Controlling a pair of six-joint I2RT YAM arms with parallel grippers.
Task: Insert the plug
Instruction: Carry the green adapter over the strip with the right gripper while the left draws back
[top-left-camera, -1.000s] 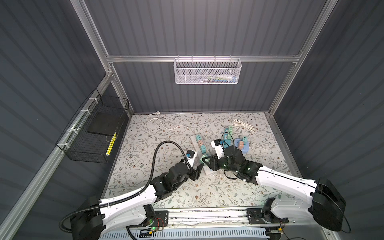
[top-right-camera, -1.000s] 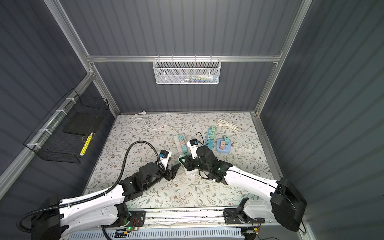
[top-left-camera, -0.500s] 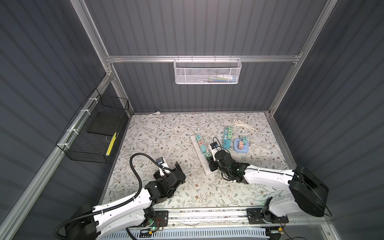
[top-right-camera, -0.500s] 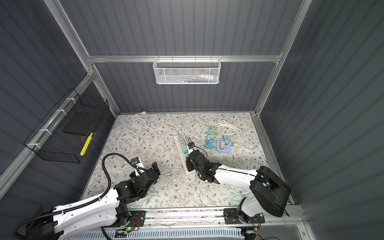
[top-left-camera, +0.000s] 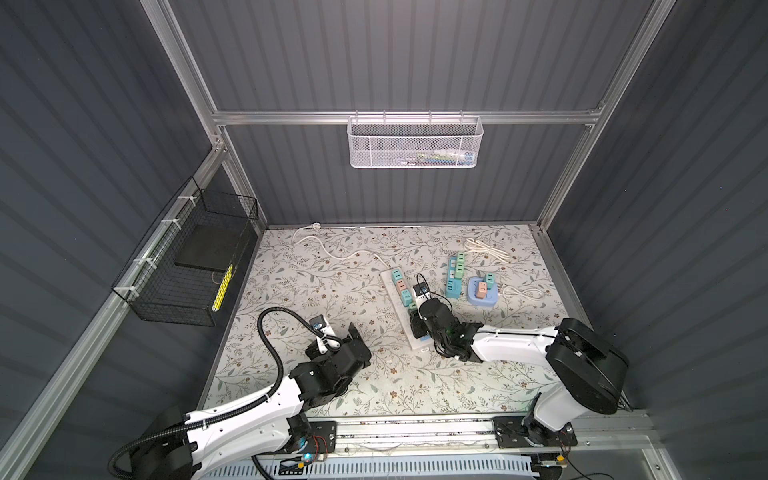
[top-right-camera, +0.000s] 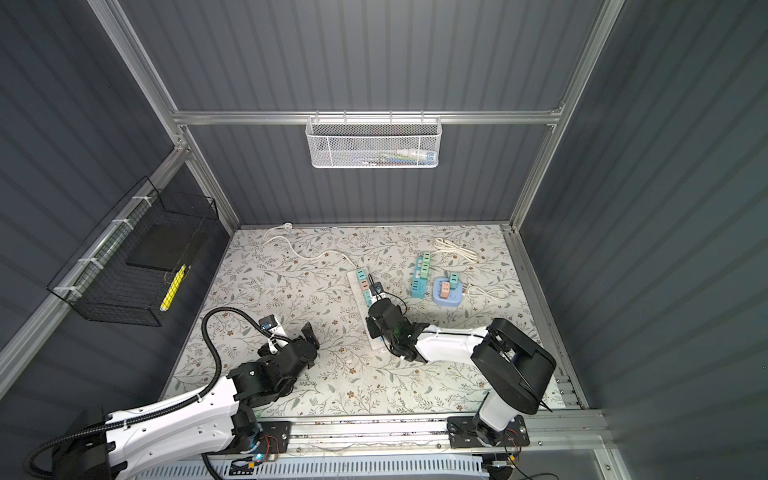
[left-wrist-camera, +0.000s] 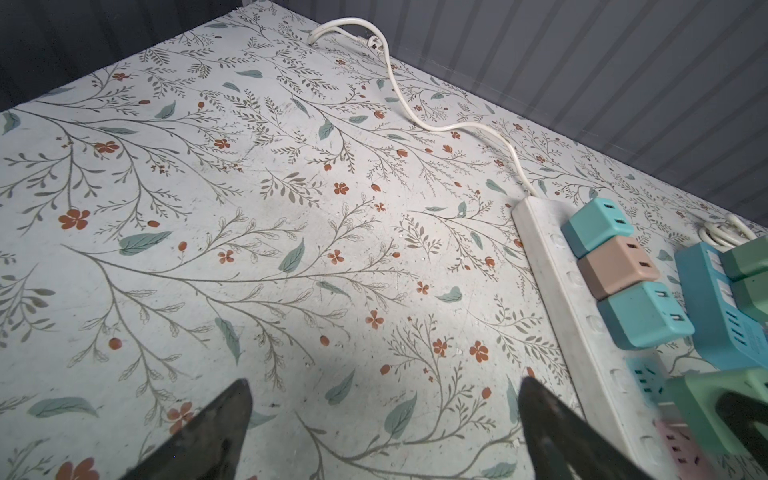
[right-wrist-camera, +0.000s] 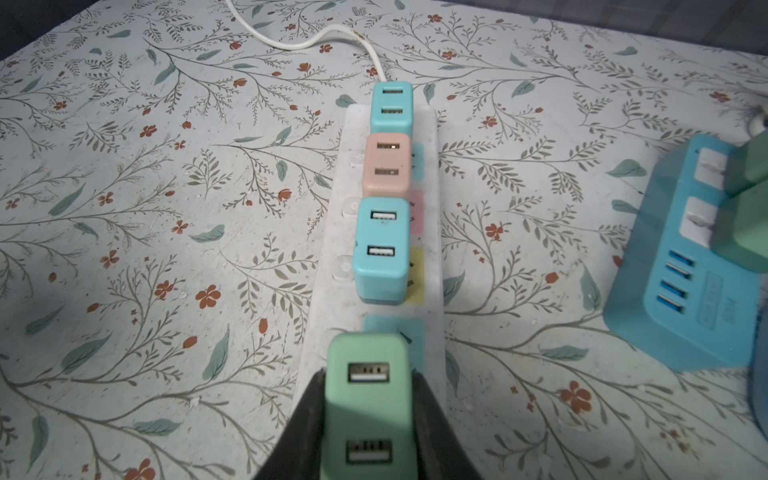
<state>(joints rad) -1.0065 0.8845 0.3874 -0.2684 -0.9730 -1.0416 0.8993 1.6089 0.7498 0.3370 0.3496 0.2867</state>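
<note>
Right gripper (right-wrist-camera: 366, 384) clamped tight on the green USB charger plug (right-wrist-camera: 368, 415), held over the white power strip (right-wrist-camera: 332, 299) just past three seated chargers (right-wrist-camera: 386, 166). Left gripper (left-wrist-camera: 384, 386) gapes wide, empty, above the floral mat (left-wrist-camera: 249, 208). White mesh basket (top-left-camera: 415, 141) holds small indistinct items; black wire basket (top-left-camera: 183, 286) a dark slab (top-left-camera: 208, 249).

The mint-green two-port plug (right-wrist-camera: 368, 399) is held over the fourth socket of the white power strip (right-wrist-camera: 330, 303), just beside the teal charger (right-wrist-camera: 380, 249) seated there.
</note>
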